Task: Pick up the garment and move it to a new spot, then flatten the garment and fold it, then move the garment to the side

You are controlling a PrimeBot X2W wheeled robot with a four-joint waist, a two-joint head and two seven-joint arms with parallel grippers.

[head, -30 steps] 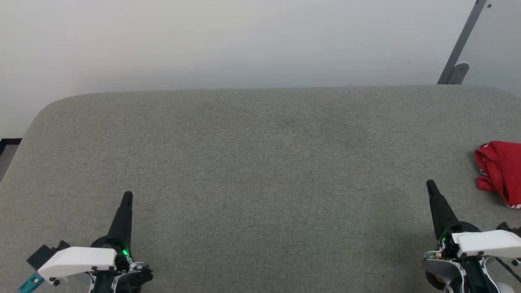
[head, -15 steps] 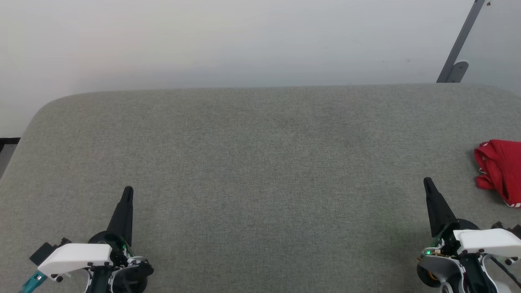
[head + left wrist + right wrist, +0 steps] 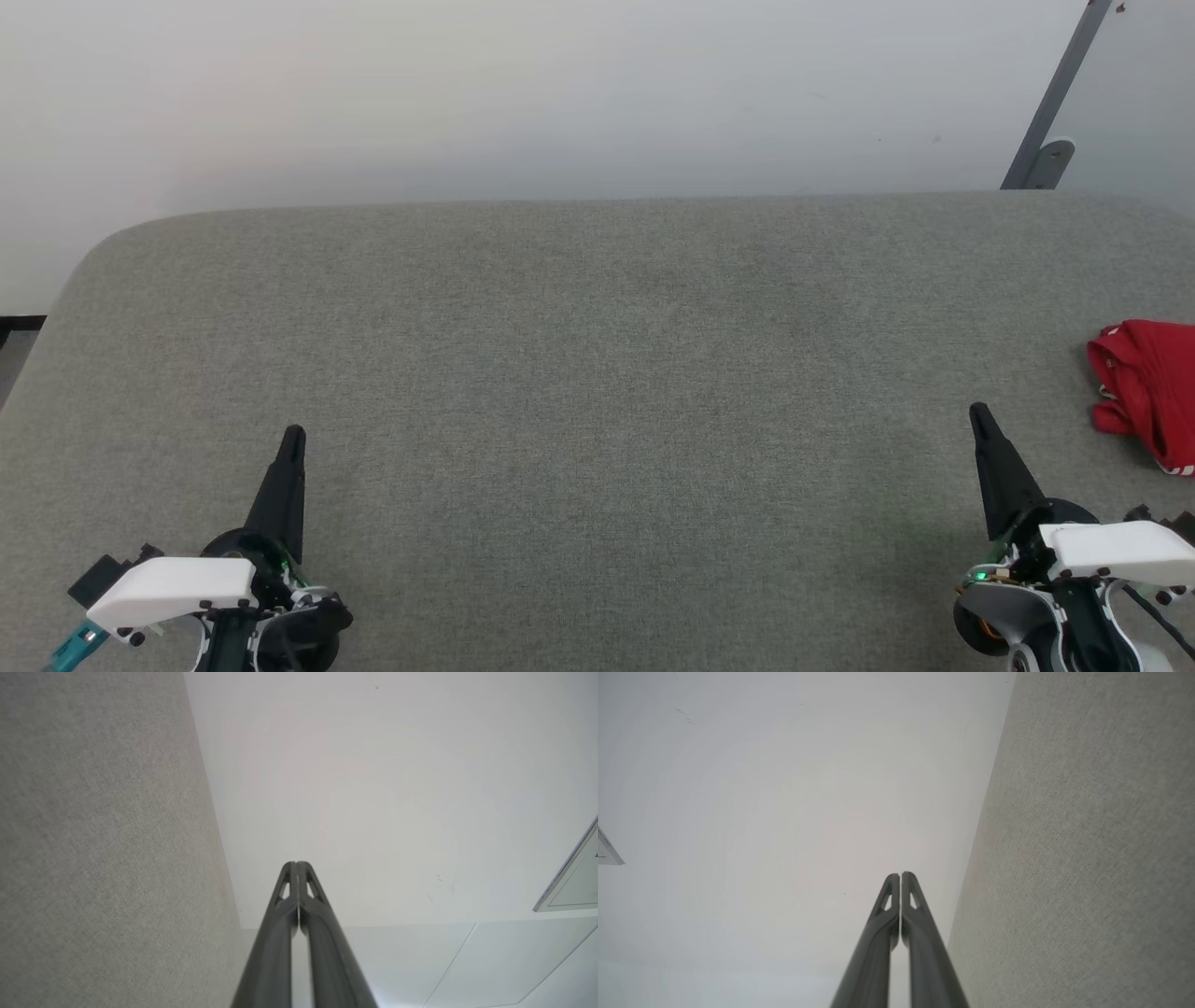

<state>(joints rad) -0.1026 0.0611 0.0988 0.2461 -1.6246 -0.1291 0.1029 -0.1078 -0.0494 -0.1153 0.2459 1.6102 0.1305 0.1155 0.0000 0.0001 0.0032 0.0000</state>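
Note:
The garment (image 3: 1150,385) lies as a bunched red bundle at the far right edge of the grey fabric table (image 3: 597,373), partly cut off by the head view's border, with a bit of red-and-white trim at its lower end. My right gripper (image 3: 978,413) stands shut and empty at the lower right, a short way left of and below the bundle, not touching it. My left gripper (image 3: 293,435) is shut and empty at the lower left. Both wrist views show the fingers pressed together, left gripper (image 3: 296,864) and right gripper (image 3: 900,874), pointing past the table toward a white wall.
A white wall (image 3: 560,93) runs behind the table's rounded far edge. A grey metal bracket (image 3: 1055,112) leans at the upper right. A dark strip of floor (image 3: 14,331) shows past the left edge. The broad middle of the table is bare fabric.
The head view has shifted slightly. Both grippers sit a little higher in it than a second ago. The garment has not moved.

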